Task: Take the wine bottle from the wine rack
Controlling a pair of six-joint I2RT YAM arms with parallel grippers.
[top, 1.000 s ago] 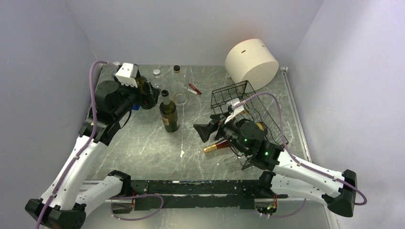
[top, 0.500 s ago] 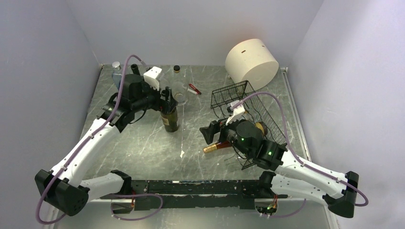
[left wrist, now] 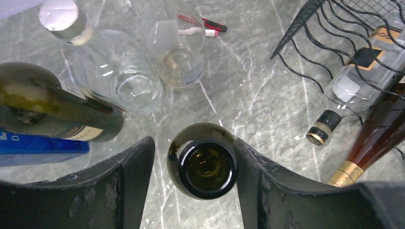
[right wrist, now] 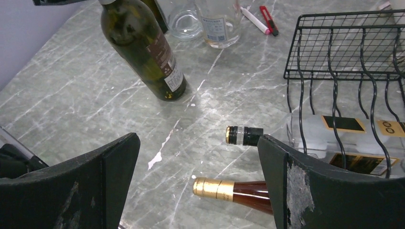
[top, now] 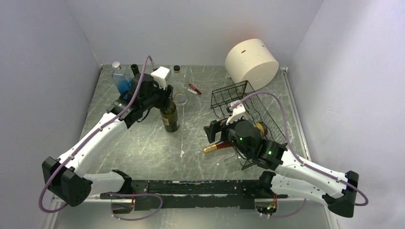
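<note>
Wine bottle (right wrist: 239, 193): brown glass, gold foil top. Lies on its side at the near end of the wine rack (right wrist: 344, 43), neck poking out over the table (right wrist: 71, 95). Rest hidden behind the R finger; seems to run back into the rack. Just beside it, a clear bottle (right wrist: 244, 135) w/ black cap, also lying down, body behind the wavy wires.

R gripper (right wrist: 197, 139): spread wide, holding nothing, hanging over both necks. Gold top low between the two fingers, nearer the right one.

L gripper (left wrist: 193, 145): apart from the rack, set around the mouth of a green bottle (left wrist: 202, 164) standing on the table. One finger touching the glass, gap on the other side, so not squeezed tight yet.

How it will feel, prob.: hard glass, heavy esp. if full; can't tell how full. Smooth + round, so slippery, and can roll once free. Breaks if dropped or banged on wire.

Where to grab: the neck, just behind the gold foil. Thin enough for the fingers and, by the look of it, the only part clear of the wires. Fat body no good: too wide, boxed in. Best pulled straight out along its length, slow, b/c easy to snag a label or shoulder on wire. Mind the clear bottle next door; could get bumped & roll.
</note>
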